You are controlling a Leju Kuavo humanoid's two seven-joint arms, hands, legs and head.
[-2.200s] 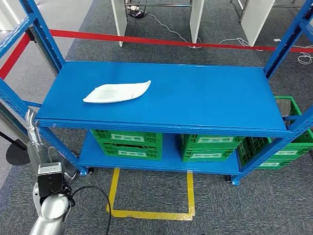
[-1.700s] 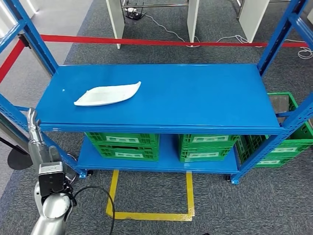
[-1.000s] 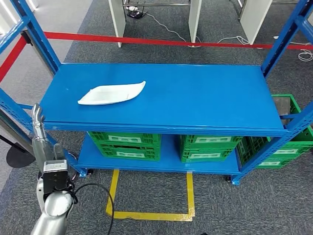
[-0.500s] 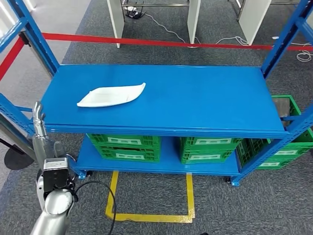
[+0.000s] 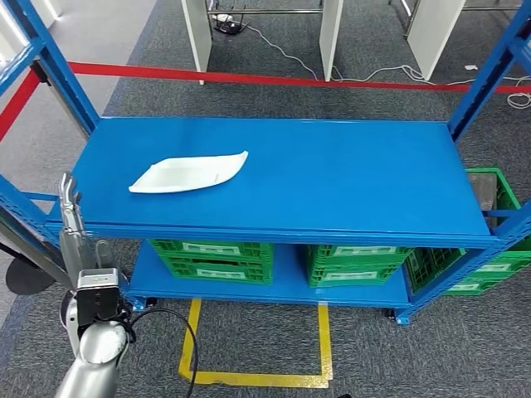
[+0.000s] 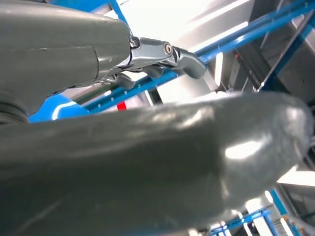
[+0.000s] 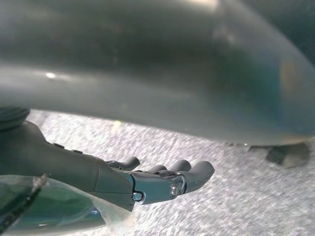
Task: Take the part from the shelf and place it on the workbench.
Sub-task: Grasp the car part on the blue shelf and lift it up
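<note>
One white part (image 5: 187,172) lies flat on the top board of the blue shelf (image 5: 351,178), toward its left side. You can see your left hand (image 5: 72,220) raised by the shelf's left front corner, fingers straight and apart, holding nothing, well apart from the part. Your right hand (image 7: 148,182) hangs over grey carpet, fingers stretched out and empty. Green crates (image 5: 216,257) sit on the lower board.

Blue metal shelf (image 5: 351,178) on grey carpet floor (image 5: 438,348), white part (image 5: 187,172) flat on top deck, left side, green crates (image 5: 216,257) on lower deck, more green crates (image 5: 482,269) on floor at right end
</note>
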